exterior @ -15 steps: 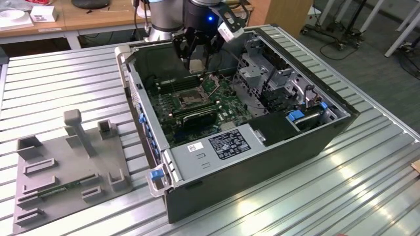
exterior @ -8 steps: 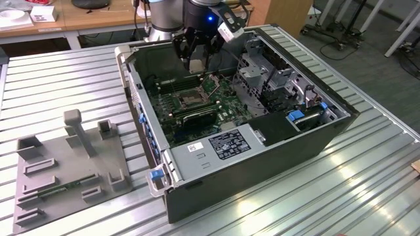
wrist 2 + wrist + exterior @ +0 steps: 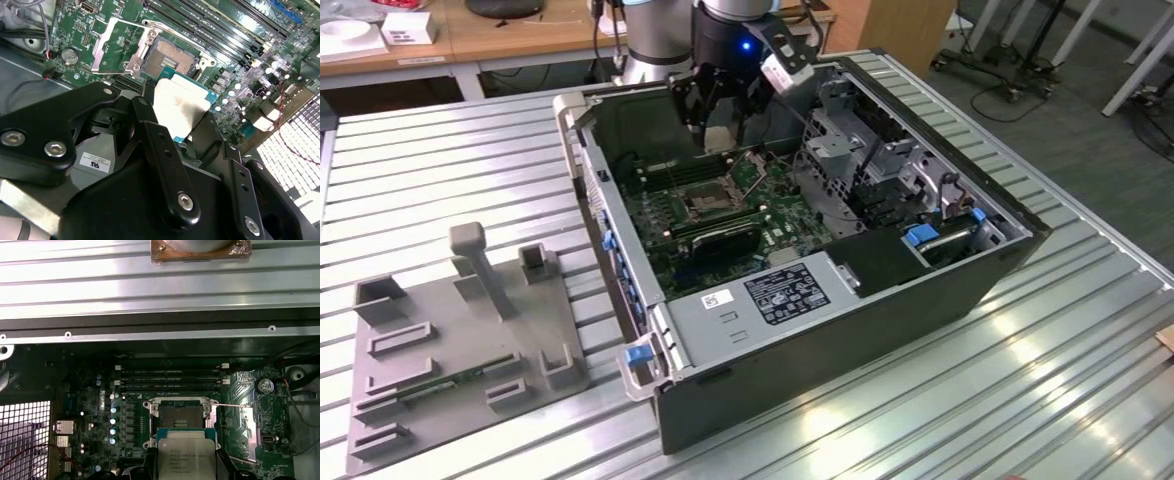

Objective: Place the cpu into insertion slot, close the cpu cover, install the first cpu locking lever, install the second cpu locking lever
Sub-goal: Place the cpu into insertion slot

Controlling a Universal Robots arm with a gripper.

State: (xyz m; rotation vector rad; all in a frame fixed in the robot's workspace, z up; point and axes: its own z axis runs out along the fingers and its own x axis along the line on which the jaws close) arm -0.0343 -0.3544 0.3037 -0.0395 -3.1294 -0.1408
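- The cpu (image 3: 182,107) is clamped in your jaws by two opposite edges, metal top up and roughly flat. That grip makes sense, since it keeps the underside clear for seating.
- It's hanging inside the case just short of the insertion slot (image 3: 170,57), above the board and not in the slot yet. In the first wrist view the chip (image 3: 186,455) overlaps the slot's near rim (image 3: 180,417).
- The cpu cover (image 3: 117,42) is flipped open to one side, so the contact field is bare and nothing's lying on it.
- A thin lever rod (image 3: 234,405) sticks out sideways from the socket frame. From here I'd call it unlatched and out of the way, but it's close to the jaws.
- Memory slots (image 3: 170,375) run just past the socket, and a coin battery (image 3: 265,385) sits off to the side.
- It's tight in there: case wall (image 3: 854,340) all around, and the drive cage (image 3: 854,150) near the arm.
- A grey parts fixture (image 3: 454,340) sits well apart on the slatted desk (image 3: 454,180).
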